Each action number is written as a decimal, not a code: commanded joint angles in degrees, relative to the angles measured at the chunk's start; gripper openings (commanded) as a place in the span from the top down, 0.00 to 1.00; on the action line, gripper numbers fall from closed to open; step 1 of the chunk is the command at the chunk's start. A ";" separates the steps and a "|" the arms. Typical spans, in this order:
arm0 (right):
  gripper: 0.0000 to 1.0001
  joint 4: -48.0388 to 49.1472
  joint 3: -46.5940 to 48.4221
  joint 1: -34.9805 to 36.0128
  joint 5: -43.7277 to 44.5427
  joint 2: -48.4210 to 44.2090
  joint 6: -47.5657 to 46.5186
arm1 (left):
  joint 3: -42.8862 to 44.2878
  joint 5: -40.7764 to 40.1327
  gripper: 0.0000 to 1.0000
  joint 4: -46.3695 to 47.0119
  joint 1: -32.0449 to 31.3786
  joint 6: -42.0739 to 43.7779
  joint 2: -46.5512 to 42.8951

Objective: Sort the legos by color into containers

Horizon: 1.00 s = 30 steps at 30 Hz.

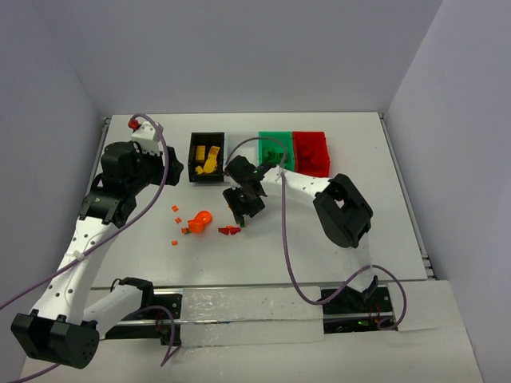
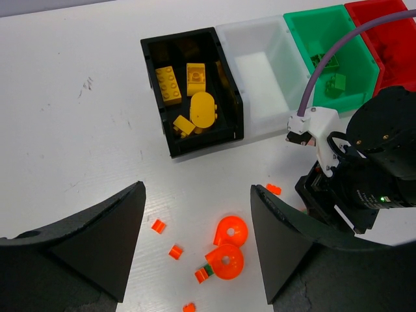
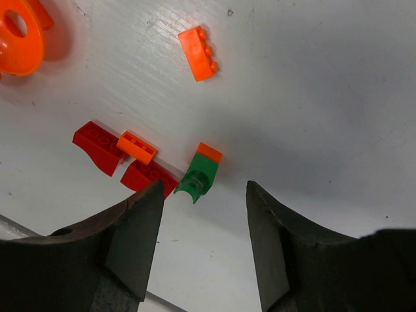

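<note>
Four containers stand in a row at the back: a black bin (image 1: 192, 159) (image 2: 207, 144) holding yellow legos (image 2: 195, 97), a white bin (image 2: 260, 71), a green bin (image 1: 275, 135) (image 2: 304, 39) and a red bin (image 1: 310, 135) (image 2: 385, 26). Two orange round pieces (image 1: 199, 221) (image 2: 227, 250) and small orange bricks (image 2: 158, 226) lie mid-table. My right gripper (image 1: 239, 212) (image 3: 204, 187) is open low over a green piece capped in orange (image 3: 200, 170), which lies just beyond its tips, beside two red pieces (image 3: 97, 146). My left gripper (image 1: 171, 166) (image 2: 197, 188) hangs open and holds nothing, above the orange pieces.
An orange brick (image 3: 198, 55) lies alone past the red pieces, and another orange brick (image 3: 136, 147) lies against them. The right arm (image 1: 339, 209) reaches across in front of the white and green bins. Purple cables loop over both arms.
</note>
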 commanded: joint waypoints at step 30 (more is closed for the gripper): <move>0.53 -1.13 2.28 -1.81 -5.22 1.63 0.68 | -0.34 2.04 0.25 1.05 0.31 0.96 1.29</move>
